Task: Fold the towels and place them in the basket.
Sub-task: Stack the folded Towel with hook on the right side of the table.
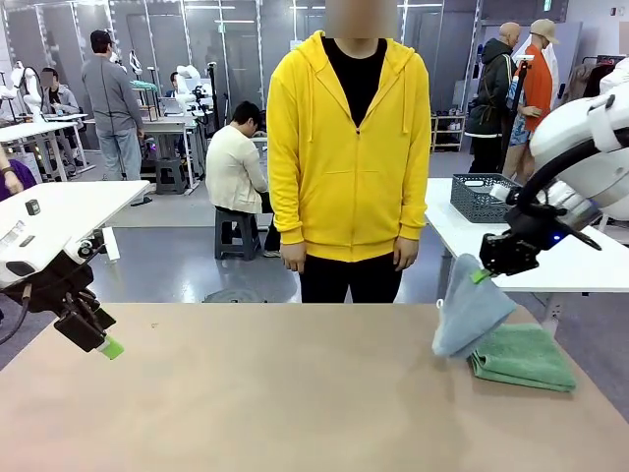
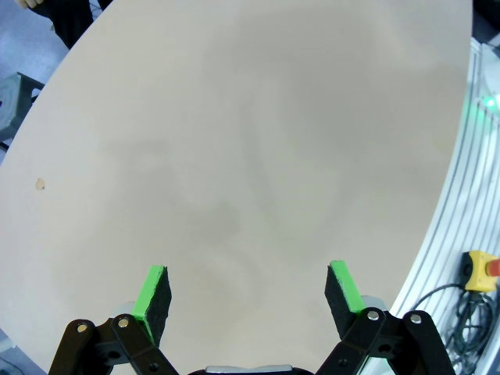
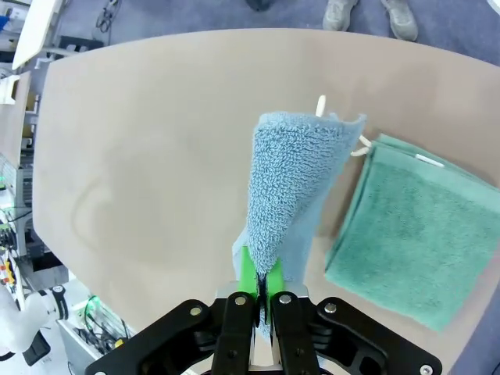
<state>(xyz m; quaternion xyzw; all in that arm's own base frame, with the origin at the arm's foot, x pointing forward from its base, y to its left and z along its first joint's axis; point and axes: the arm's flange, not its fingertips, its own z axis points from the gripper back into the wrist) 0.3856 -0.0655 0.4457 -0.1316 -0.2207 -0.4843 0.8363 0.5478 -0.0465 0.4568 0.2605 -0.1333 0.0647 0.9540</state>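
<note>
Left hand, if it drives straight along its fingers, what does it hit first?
Probably the bare table. The left hand is open with nothing between its fingers; its wrist view looks straight onto the tabletop, though how far off is unclear.

Left arm comes in low from the left edge, and the left gripper (image 1: 98, 339) hangs well above the table (image 1: 275, 393) near its left side, tilted down and toward the middle. From its wrist cam the left gripper (image 2: 248, 297) has its jaws spread wide, green pads (image 2: 150, 291) facing each other with nothing between them. Right arm reaches in from the upper right, white links bending down to the black wrist, and the right gripper (image 1: 479, 273) sits well above the table. Its jaws are pinched together on the top of the blue towel (image 1: 470, 310), which hangs down from it. In the right wrist cam the right gripper (image 3: 259, 285) has its pads pressed tight on the cloth's edge.
</note>
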